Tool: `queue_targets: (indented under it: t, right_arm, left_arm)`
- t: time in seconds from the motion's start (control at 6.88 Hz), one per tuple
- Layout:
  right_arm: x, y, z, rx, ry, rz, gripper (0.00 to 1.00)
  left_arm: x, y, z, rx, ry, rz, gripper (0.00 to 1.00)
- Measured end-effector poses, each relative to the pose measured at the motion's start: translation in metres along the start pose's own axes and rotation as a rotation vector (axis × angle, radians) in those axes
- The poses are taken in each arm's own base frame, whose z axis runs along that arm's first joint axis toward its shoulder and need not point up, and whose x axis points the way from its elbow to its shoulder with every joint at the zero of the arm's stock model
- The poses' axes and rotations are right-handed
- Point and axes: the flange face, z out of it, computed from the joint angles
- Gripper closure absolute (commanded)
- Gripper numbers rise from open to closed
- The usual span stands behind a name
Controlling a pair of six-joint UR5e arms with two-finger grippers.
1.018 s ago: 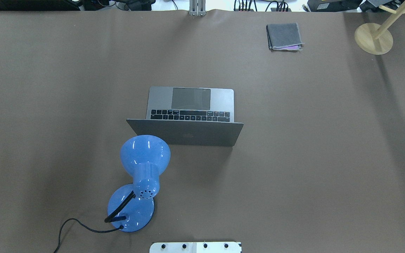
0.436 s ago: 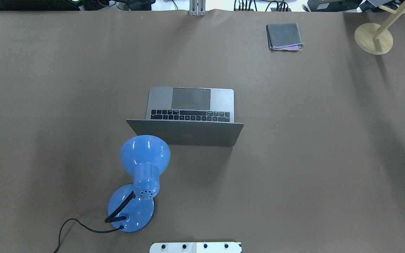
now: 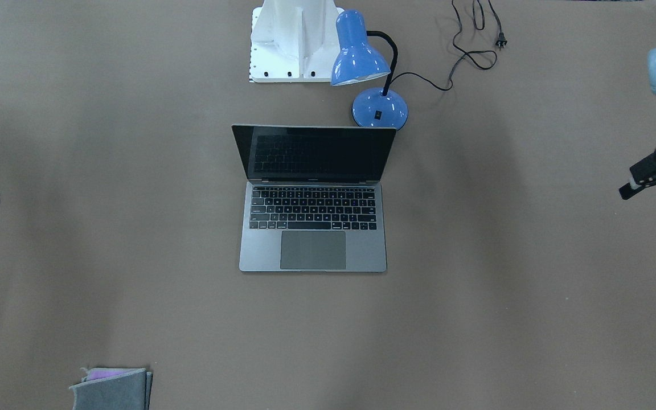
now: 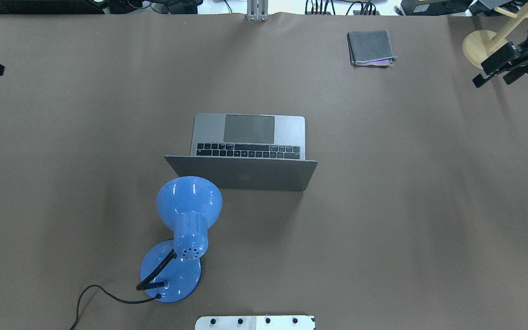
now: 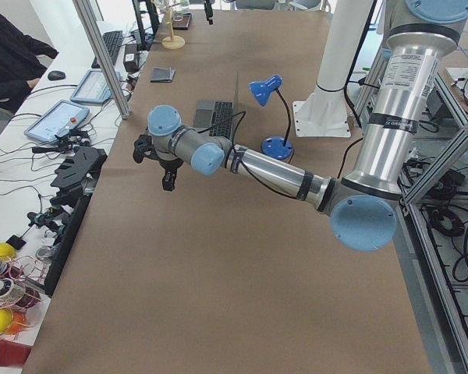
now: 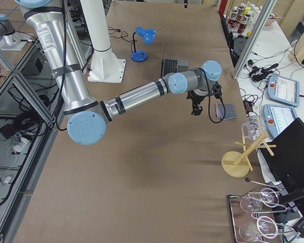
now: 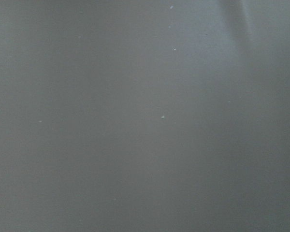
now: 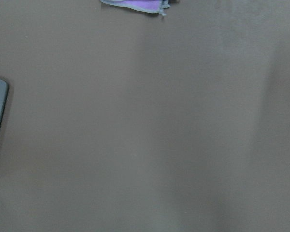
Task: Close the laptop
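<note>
Brown table (image 4: 383,220), laptop (image 4: 250,137) open, left tool (image 3: 647,196) and right tool (image 4: 492,82) outstretched at edges

The left arm (image 5: 269,173) reaches out high over the left end of the bench (image 4: 383,229), wrist bent downward. The left gripper (image 3: 648,196) hangs above the surface with its fingers parted. The right arm (image 6: 137,96) reaches likewise over the right end, and the right gripper (image 4: 492,81) is also spread apart.
</note>
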Motion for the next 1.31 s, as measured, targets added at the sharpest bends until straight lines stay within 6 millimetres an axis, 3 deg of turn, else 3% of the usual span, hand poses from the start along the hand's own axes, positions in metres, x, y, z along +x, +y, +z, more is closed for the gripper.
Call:
queue_targets:
  t: [0.15,0.29,0.58,0.73,0.87,1.31]
  right_arm:
    - [-0.036,0.004,0.011,0.009,-0.029,0.069,0.27]
    - [-0.071,0.014,0.026,0.009,-0.062,0.151,0.47]
    - [-0.132,0.040,0.063,-0.010,-0.129,0.245,0.67]
    - [-0.152,0.057,0.080,-0.024,-0.156,0.239,0.92]
    - [-0.165,0.073,0.090,-0.042,-0.176,0.220,1.00]
    - [-0.207,0.116,0.116,-0.119,-0.209,0.137,1.00]
  left_arm:
    - [0.046,0.004,0.025,-0.015,0.049,-0.054,0.40]
    - [0.081,0.015,0.047,-0.037,0.092,-0.094,0.61]
    - [0.119,0.039,0.077,-0.091,0.134,-0.115,0.87]
    - [0.129,0.052,0.084,-0.113,0.143,-0.106,1.00]
    - [0.137,0.067,0.088,-0.135,0.152,-0.090,1.00]
    - [0.183,0.121,0.110,-0.236,0.186,-0.068,1.00]
